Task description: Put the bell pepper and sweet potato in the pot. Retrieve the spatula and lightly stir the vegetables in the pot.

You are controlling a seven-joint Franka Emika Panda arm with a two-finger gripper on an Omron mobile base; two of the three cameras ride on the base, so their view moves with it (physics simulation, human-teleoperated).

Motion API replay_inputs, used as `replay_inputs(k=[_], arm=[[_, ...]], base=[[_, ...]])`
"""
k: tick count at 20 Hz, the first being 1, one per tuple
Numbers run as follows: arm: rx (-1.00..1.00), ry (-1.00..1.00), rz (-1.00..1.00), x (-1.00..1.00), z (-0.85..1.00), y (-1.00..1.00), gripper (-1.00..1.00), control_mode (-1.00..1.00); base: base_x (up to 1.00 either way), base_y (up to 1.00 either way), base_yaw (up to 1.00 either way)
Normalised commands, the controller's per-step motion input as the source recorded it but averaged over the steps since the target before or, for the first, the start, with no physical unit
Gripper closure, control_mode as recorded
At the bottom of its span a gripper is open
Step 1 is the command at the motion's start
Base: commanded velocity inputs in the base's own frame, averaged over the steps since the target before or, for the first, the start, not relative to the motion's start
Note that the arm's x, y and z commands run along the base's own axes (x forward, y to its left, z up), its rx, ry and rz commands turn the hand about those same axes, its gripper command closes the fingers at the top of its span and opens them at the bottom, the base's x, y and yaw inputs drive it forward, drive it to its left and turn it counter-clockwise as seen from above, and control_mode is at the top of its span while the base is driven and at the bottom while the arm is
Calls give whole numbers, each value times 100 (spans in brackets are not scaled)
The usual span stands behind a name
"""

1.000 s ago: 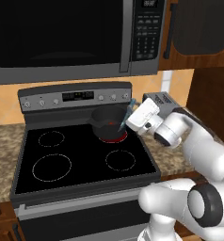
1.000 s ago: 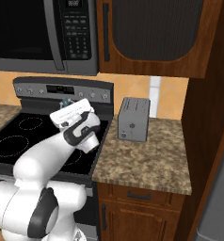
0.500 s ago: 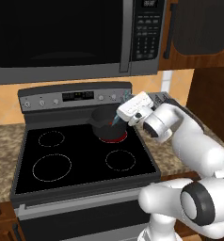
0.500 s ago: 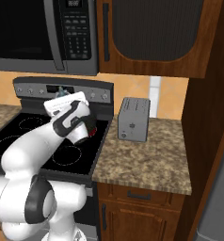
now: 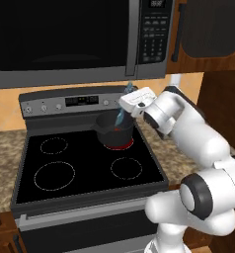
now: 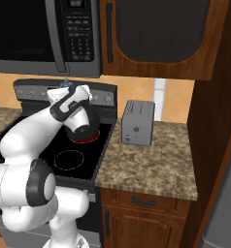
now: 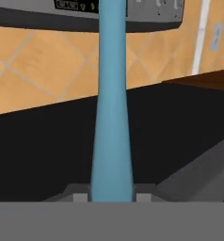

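1. You are clamping the gripper (image 5: 125,105) tight around the spatula (image 5: 122,111). In the hand view the light-blue shaft (image 7: 112,108) is rising straight up between the two finger tips, so the hold looks centred and square.

2. You are holding the spatula steeply, nearly upright. One end is poking above the hand near the stove's control panel (image 5: 75,102); the other end is dipping toward the mouth of the pot (image 5: 113,129). That attitude suits stirring: the working end reaches the pot's inside while the hand stays above the rim.

3. The pot is sitting on the back right burner (image 5: 120,144), which is glowing red under it. Its stubby handle is pointing left, away from your arm, so the approach from the right is unobstructed.

4. A patch of red is showing low inside the pot; I cannot tell whether it is the bell pepper or the burner's glow. The sweet potato I cannot make out at all.

5. From the right base view your forearm is covering the pot; the toaster (image 6: 138,123) is standing on the counter (image 6: 156,164) well apart from the work.

6. Judgement: you are at the stirring stage. Keep the sweep small; the pot is light-looking and a hard push on its wall could slide it off the burner.
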Motion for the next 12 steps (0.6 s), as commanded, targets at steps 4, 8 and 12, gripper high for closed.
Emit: replay_inputs(k=[4,8,12], arm=[[0,2,-7,63,-27,-1,100,-100],[0,0,-6,67,-32,0,100,-100],[0,0,-4,56,-36,0,100,-100]], base=[[0,0,0],[0,0,0],[0,0,0]])
